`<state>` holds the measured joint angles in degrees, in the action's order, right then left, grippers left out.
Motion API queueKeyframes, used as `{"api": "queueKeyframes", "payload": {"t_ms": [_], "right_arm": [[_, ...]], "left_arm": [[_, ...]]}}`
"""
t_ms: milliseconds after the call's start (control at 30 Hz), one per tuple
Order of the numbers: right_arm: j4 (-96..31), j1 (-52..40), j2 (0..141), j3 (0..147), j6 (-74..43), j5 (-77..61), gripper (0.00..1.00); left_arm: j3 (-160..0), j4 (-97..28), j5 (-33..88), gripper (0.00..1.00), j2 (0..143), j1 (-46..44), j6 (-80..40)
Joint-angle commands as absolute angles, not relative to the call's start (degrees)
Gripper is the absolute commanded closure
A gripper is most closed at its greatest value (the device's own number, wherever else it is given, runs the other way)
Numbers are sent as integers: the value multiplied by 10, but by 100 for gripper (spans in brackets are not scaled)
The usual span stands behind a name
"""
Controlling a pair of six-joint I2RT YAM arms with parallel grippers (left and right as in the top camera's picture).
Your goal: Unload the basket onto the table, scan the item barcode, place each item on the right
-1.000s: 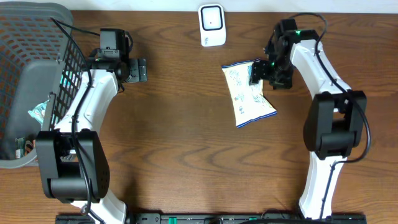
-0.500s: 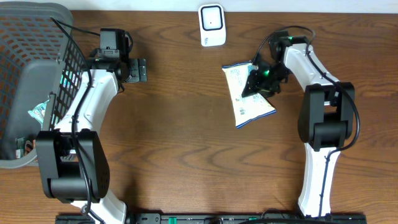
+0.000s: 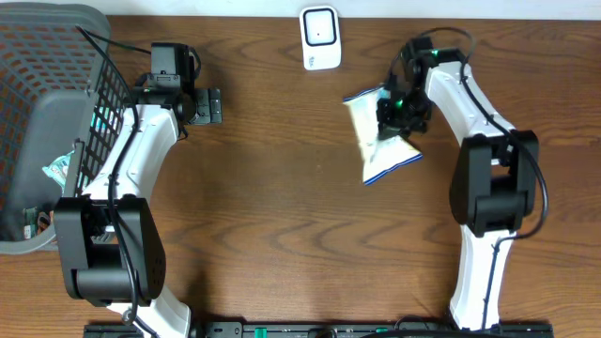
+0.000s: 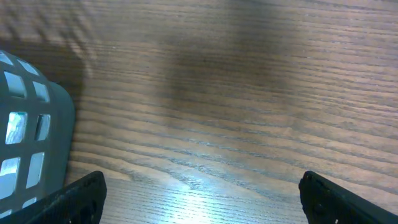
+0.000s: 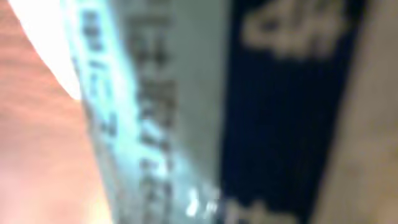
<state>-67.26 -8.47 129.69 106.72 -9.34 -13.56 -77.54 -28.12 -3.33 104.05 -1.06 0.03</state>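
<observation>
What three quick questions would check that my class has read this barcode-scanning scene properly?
1. True or false: the left gripper is open and empty.
2. Short answer: which lies nearer the white scanner, the snack bag or the grey basket?
3. Multiple choice: the right gripper is shut on A) the snack bag, B) the white scanner, C) the grey basket.

Key: 1 true; 2 the snack bag; 3 A.
</observation>
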Motion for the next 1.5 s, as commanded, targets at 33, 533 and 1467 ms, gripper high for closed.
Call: {"api": "queueKeyframes", "payload": {"t_ms": [33,533,1467], "right_arm": [[-665,-115,1210,1065,-172,208,99],[-614,-183,1257,1060,-130,592,99],[-677,-297,1269,1168,-141,353,1]], "left_arm": [[-775,-282,-36,2,1041,-10,2],[-775,-282,-36,2,1041,-10,2],[-775,-282,-36,2,1041,-10,2]]}}
